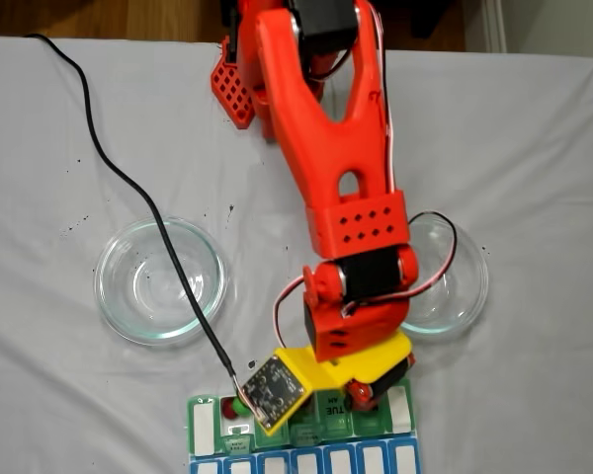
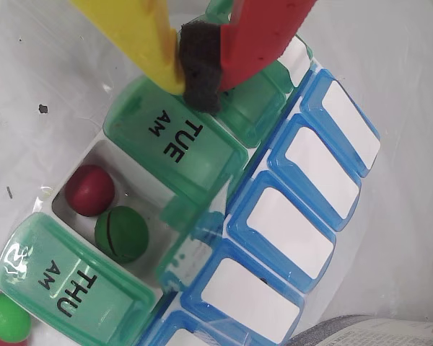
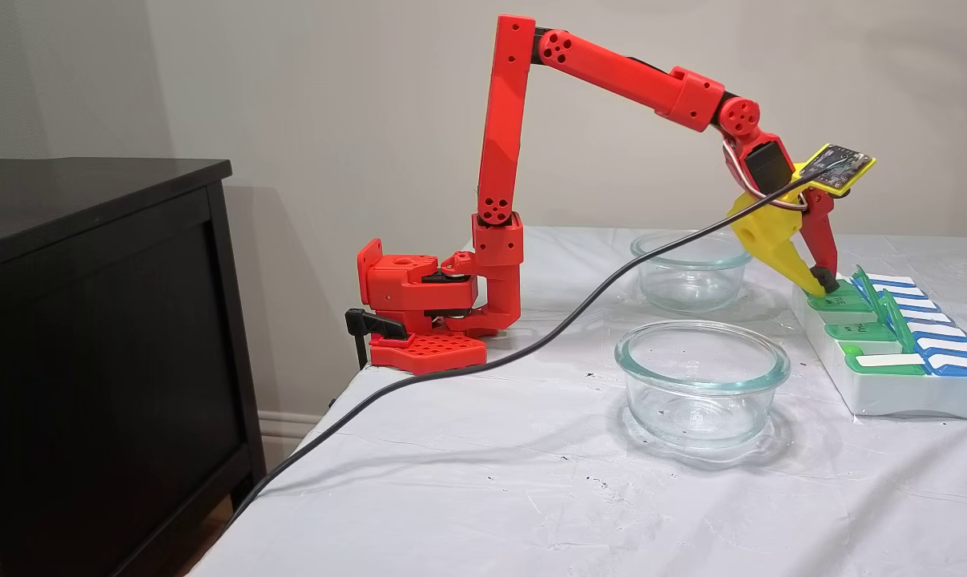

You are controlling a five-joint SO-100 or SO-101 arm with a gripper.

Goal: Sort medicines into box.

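Your pill box (image 3: 876, 393) sits at the right edge of the side fixed view, well in from the table's corners, with the white cloth (image 3: 467, 481) bare toward the lower left. In the top-down fixed view the box (image 1: 400, 407) lies along the bottom edge, cut off by the frame, and the two glass dishes (image 1: 161, 280) (image 1: 453, 286) flank the arm with open cloth around them; both dishes look empty. A black cable (image 1: 128, 183) trails from the upper left down to the wrist camera board.

In the wrist view you see the gripper (image 2: 200, 68) at the top centre, yellow and red fingers pinched together on their dark pad, nothing else between them, tip touching the green TUE AM lid (image 2: 177, 144). Just left of that lid an open compartment holds one dark red pill (image 2: 89, 190) and one green pill (image 2: 121, 233), side by side. Below the THU AM lid (image 2: 65, 285), at the lower left corner, another green pill (image 2: 6, 318) shows with a sliver of red under it. The blue-lidded row (image 2: 296, 209) runs down the right, lids shut.
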